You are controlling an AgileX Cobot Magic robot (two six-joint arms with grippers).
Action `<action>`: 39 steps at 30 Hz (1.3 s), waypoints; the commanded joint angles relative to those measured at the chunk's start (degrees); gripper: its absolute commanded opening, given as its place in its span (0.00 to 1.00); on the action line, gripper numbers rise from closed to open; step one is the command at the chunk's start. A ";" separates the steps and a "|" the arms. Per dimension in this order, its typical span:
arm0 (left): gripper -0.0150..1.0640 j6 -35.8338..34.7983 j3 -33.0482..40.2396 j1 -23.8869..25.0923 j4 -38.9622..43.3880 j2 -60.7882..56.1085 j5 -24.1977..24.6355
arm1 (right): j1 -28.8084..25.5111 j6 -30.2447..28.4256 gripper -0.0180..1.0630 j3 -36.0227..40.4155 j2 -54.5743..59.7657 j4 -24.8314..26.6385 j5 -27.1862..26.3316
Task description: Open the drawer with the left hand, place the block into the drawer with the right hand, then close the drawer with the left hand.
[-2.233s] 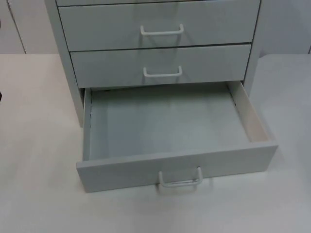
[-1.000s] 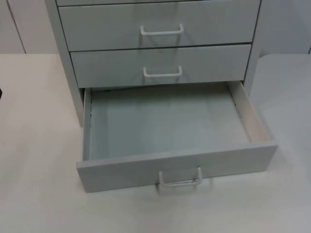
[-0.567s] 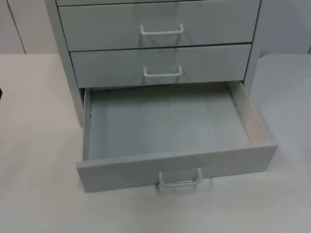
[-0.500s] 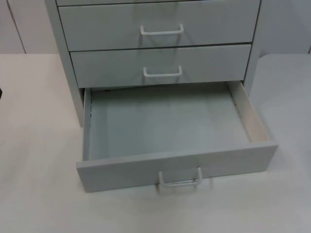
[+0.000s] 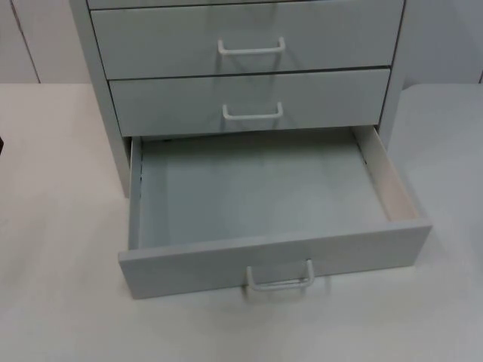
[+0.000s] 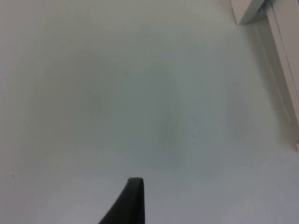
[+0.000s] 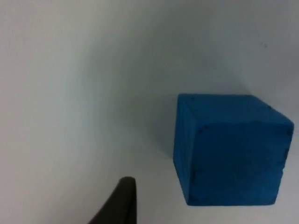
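Note:
The grey cabinet [image 5: 317,34] stands at the back of the table. Its bottom drawer [image 5: 189,264] is pulled out and its inside is bare; a white handle [image 5: 281,280] sits on the front panel. A blue block [image 7: 231,149] lies on the white table, close beside my right gripper [image 7: 122,205] and apart from it. My left gripper [image 6: 131,203] hovers over bare table, with an edge of the cabinet [image 6: 286,51] off to one side.
Two upper drawers [image 5: 249,102] are closed, each with a white handle. White table [image 5: 53,226] lies open to the left, right and front of the drawer. The pulled-out drawer juts toward the front edge.

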 commanded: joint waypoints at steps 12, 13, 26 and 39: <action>0.99 0.02 0.18 0.10 -0.11 -0.42 -0.65 | -0.29 0.13 0.99 -0.11 7.59 1.45 -3.97; 0.99 0.02 0.18 0.10 -0.11 -0.42 -0.65 | -0.29 0.13 0.99 -0.11 7.59 1.45 -3.97; 0.99 0.02 0.18 0.10 -0.11 -0.42 -0.65 | -0.29 0.00 0.94 -0.11 14.99 1.80 -5.34; 0.99 0.02 0.18 0.10 -0.38 -0.42 -0.65 | -0.29 5.88 0.09 -1.43 14.25 -5.48 -1.14</action>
